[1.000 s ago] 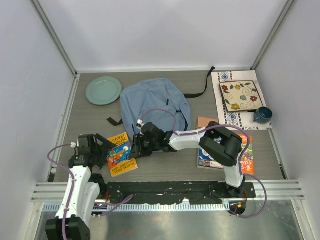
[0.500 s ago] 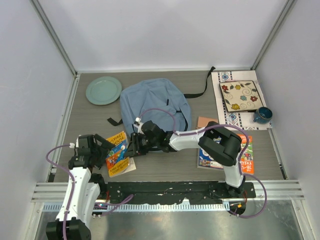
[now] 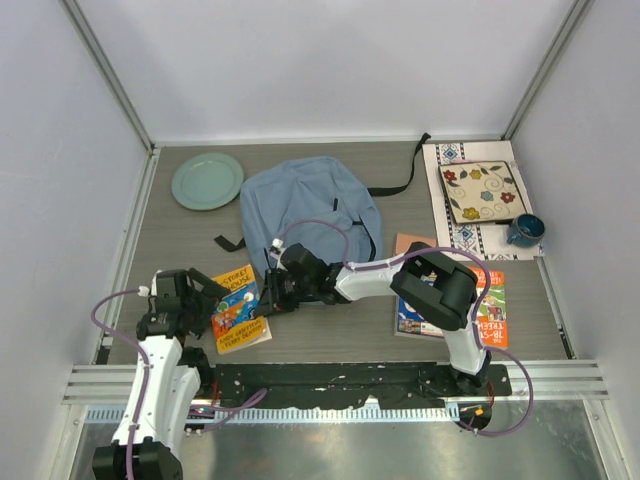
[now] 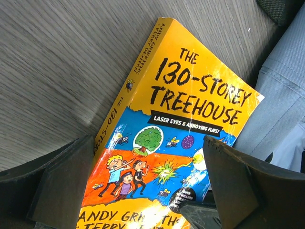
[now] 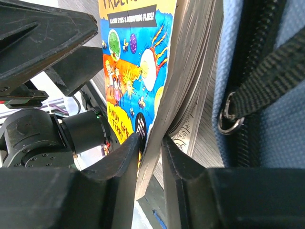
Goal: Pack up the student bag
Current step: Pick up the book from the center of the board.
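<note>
Centrally, the large light blue-grey fabric student bag [image 3: 310, 205] lay flat on the grey table, just beyond the right gripper [image 3: 272, 297], its near hem against that gripper's fingers. In the right wrist view a black strap with a metal ring sat on the bag's fabric right of the fingers. The right gripper [image 5: 151, 143] was narrowed onto the front cover and first pages of a yellow paperback book [image 3: 238, 308], pinching its edge. The cover [image 4: 171, 143] read "THE 130-STOREY TREEHOUSE" and "LASER EYES & ANNOYING FLIES!", with "ANDY" at the bottom. The left gripper [image 4: 147, 140] was spread wide, one finger beside the book's spine, the other over its cover. Far beyond it lay a mint-green round plate [image 3: 207, 180].
</note>
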Controlling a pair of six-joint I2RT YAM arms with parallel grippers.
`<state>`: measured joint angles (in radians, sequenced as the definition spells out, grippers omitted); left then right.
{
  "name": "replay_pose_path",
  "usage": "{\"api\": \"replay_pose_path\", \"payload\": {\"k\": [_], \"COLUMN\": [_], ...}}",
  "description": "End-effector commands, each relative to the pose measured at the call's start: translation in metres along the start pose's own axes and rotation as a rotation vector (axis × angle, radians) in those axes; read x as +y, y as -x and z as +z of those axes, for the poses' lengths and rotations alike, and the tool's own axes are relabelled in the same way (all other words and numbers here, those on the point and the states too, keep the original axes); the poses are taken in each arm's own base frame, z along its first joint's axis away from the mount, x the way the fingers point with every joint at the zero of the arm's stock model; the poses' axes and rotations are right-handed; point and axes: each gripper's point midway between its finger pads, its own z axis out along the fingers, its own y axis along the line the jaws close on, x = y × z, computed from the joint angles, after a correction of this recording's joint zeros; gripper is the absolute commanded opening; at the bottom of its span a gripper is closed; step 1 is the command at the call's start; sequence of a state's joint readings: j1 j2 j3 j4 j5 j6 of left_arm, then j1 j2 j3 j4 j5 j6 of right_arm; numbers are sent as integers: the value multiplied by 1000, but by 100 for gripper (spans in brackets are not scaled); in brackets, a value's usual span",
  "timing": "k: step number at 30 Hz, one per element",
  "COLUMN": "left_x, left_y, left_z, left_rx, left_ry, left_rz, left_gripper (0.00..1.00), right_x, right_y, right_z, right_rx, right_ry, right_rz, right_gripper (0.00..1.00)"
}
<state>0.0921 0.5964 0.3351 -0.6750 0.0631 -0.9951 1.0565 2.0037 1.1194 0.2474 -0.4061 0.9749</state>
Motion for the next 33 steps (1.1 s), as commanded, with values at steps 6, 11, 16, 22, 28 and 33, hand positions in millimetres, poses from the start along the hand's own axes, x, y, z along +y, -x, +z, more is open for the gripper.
{"api": "replay_pose_path", "payload": {"k": [6, 11, 16, 22, 28, 33], "left_x": [-14, -15, -17, -28, -61, -83], "left_y": [-7, -7, -7, 1, 35, 59], "left_z": [-5, -6, -7, -21, -74, -122], "left_rx": [43, 40, 33, 4, -133, -222], "left_ry": [-65, -75, -89, -124, -204, -235], "left_rz": [-29, -33, -41, -45, -20, 63], "left_gripper": [98, 98, 98, 100, 100, 100], "right_x": [36, 31, 35, 55, 93, 127], "right_y": [10, 6, 5, 13, 17, 25], "right_z": [3, 7, 5, -13, -57, -104], "right_rx": [-28, -14, -10, -61, -121, -190], "right_ry": [140, 142, 163, 206, 332, 428], "right_rz": [-50, -40, -41, -108, -159, -206], "right_gripper": [45, 39, 7, 1, 1, 1]}}
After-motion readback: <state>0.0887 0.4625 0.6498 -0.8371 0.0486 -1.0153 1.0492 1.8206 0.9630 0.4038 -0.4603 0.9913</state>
